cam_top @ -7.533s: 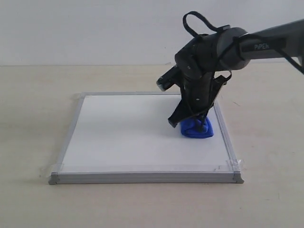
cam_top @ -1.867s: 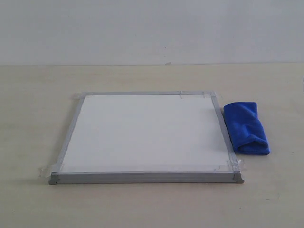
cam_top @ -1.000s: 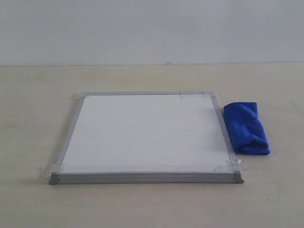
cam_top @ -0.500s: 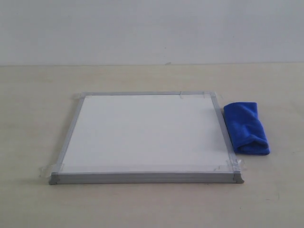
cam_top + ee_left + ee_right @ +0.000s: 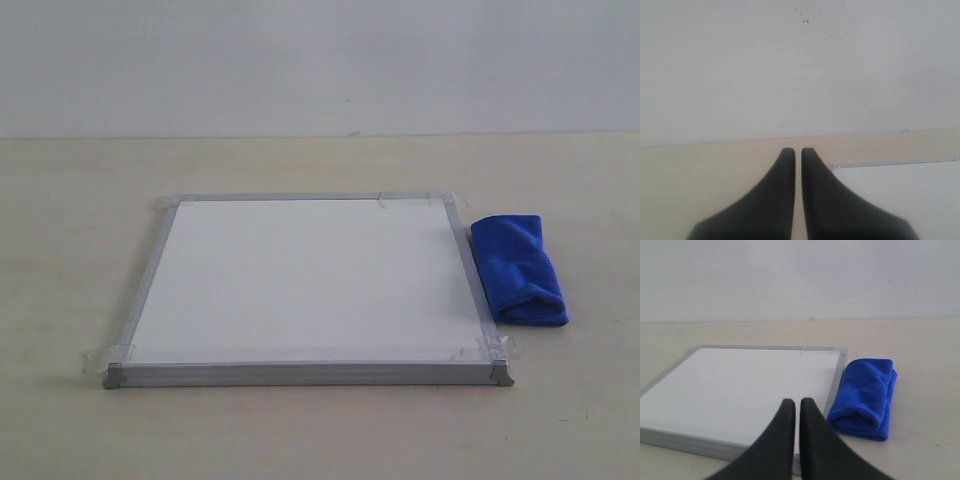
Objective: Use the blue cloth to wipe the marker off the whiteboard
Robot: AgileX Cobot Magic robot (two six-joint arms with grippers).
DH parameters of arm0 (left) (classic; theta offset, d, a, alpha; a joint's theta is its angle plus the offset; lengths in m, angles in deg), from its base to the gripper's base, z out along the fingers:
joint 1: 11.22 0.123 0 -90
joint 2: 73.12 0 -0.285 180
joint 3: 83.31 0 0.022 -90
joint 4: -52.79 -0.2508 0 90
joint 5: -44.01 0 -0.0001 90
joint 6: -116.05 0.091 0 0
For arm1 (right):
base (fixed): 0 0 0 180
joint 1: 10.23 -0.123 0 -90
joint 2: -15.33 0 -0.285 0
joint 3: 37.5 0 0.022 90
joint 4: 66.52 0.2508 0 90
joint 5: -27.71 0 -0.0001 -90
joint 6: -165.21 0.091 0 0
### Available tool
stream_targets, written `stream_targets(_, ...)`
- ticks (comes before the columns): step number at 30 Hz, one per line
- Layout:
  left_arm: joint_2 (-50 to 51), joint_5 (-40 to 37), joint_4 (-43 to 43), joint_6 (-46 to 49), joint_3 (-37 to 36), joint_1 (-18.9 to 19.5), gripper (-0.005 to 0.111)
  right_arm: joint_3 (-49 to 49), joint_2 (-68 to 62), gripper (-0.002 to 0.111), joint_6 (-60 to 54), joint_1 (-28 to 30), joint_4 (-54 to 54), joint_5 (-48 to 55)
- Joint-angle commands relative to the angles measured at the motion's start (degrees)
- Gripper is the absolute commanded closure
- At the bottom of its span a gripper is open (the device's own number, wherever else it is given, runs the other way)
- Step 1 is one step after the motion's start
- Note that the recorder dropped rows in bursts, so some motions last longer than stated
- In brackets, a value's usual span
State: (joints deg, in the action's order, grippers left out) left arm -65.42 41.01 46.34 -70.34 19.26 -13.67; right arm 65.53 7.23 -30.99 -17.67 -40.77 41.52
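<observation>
One blue cloth point(image 5: 863, 397) lies ahead of right tool point(image 5: 797, 401).

left wrist view: whiteboard point(image 5: 900, 200) runs off the frame, partly tucked behind the blurred left end effector point(image 5: 798, 150).

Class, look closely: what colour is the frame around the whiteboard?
Grey: the whiteboard has a thin grey metal frame, clearest in the exterior view.

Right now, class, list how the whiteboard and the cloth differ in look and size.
The whiteboard is white and flat with a grey frame; the cloth is bright blue, a soft folded bundle. The whiteboard is far larger than the cloth. Both lie on the table, side by side.
</observation>
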Motion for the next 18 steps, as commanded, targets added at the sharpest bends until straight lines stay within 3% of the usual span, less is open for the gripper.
stream_targets(1,0.08,0.04,-0.06,-0.07,0.22,-0.20,0.102,-0.25,0.31,0.108,0.81,0.11,-0.66,0.87)
stream_targets(4,0.08,0.04,-0.06,-0.07,0.22,-0.20,0.102,-0.25,0.31,0.108,2.52,0.11,-6.55,1.76)
stream_targets(9,0.08,0.04,-0.06,-0.07,0.22,-0.20,0.102,-0.25,0.31,0.108,20.12,0.11,-25.10,4.82)
stream_targets(18,0.08,0.04,-0.06,-0.07,0.22,-0.20,0.102,-0.25,0.31,0.108,22.13,0.11,-26.42,6.26)
